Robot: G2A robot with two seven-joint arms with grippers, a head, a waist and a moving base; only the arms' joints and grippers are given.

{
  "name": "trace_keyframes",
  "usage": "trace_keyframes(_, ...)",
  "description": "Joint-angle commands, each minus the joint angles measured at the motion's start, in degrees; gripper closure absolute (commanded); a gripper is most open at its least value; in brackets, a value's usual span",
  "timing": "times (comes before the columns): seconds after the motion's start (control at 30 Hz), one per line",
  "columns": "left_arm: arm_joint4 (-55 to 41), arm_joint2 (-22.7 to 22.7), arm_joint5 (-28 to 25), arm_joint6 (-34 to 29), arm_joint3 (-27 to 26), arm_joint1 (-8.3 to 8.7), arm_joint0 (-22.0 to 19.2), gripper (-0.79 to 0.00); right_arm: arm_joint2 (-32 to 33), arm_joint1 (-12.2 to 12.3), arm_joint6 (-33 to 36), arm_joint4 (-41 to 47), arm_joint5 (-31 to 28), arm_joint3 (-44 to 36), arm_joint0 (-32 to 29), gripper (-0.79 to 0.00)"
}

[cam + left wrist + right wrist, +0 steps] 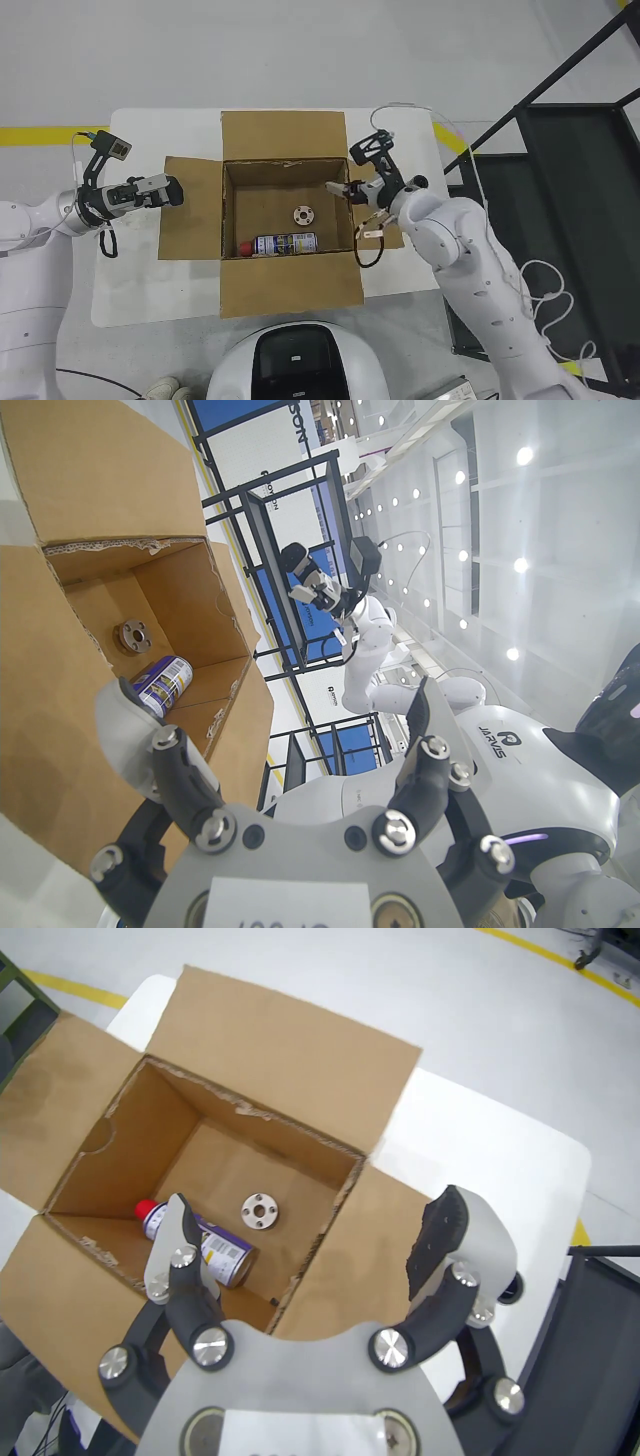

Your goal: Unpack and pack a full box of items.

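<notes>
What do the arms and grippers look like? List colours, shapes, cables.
The left arm and right arm have white shells. The left gripper and right gripper share a grey base plate, black linkages with silver bolts, and grey fingers with black textured pads. A black camera sits at each wrist; a black cable loops under the right one.

In the right wrist view one finger of the right tool crosses the spray can, hiding its middle. In the left wrist view a finger of the left tool covers one end of the can. In the top view, right of centre, the right arm hides most of the right flap of the box.
</notes>
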Motion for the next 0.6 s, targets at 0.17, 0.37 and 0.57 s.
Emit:
trace_keyframes(0.17,0.0,0.0,0.0,0.0,0.0,0.00,0.0,-0.785,-9.2,-1.8,0.3,1.5,4.7,6.8,5.1,-0.785)
trace_keyframes(0.37,0.0,0.0,0.0,0.0,0.0,0.00,0.0,-0.785,-11.0,-2.6,-0.3,3.5,5.8,10.6,7.3,-0.785)
trace_keyframes(0.57,0.0,0.0,0.0,0.0,0.0,0.00,0.0,-0.785,-11.0,-2.6,-0.3,3.5,5.8,10.6,7.3,-0.785)
